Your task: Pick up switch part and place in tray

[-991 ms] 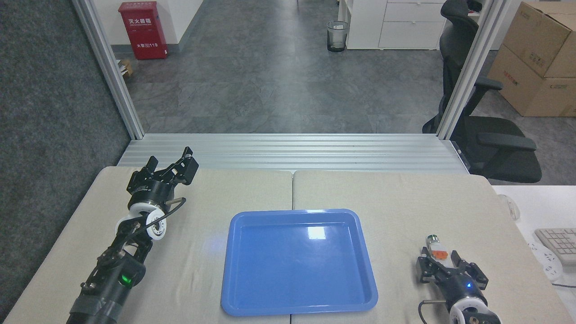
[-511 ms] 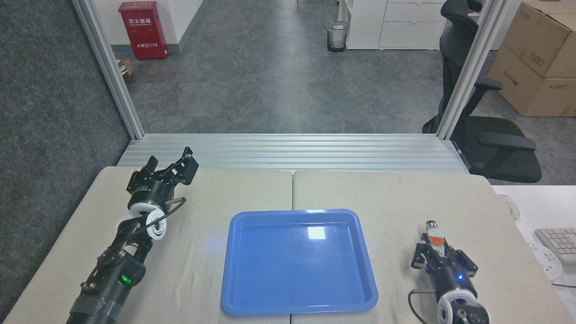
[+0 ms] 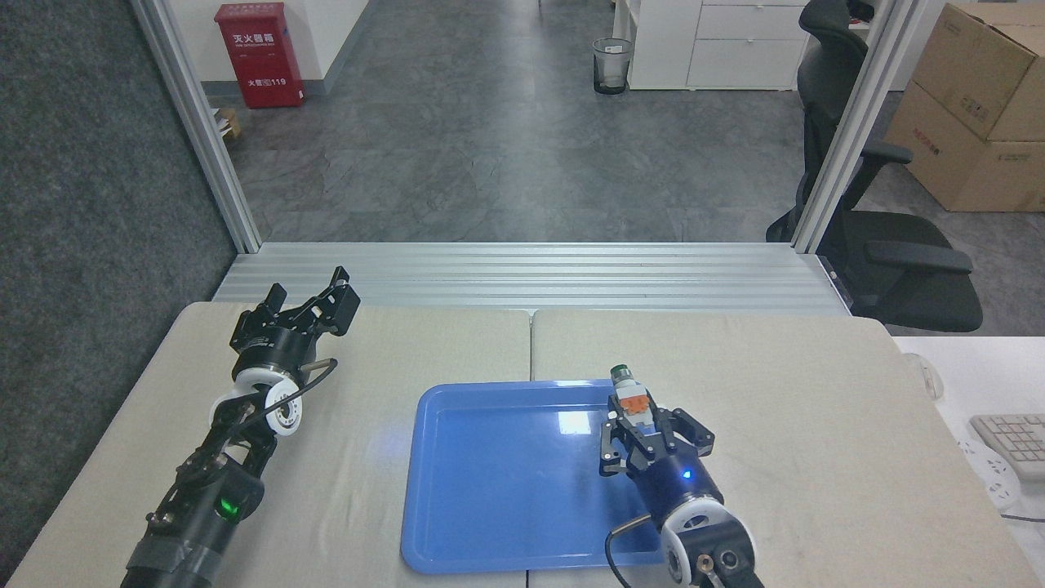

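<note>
The blue tray lies in the middle of the table. Over its right part hangs my right gripper, shut on the switch part, a white block with an orange middle whose silver, green-tipped end points away from me, near the tray's far right corner. Far off at the table's back left, my left gripper stands open with nothing between its fingers.
The beige table ends at an aluminium rail along the back. A white side table with a keyboard and a power strip sits at the right. A black office chair stands beyond the right corner.
My right gripper has carried the switch part up and to the left, from the table's right side to above the tray's right part. The left arm has not moved.
</note>
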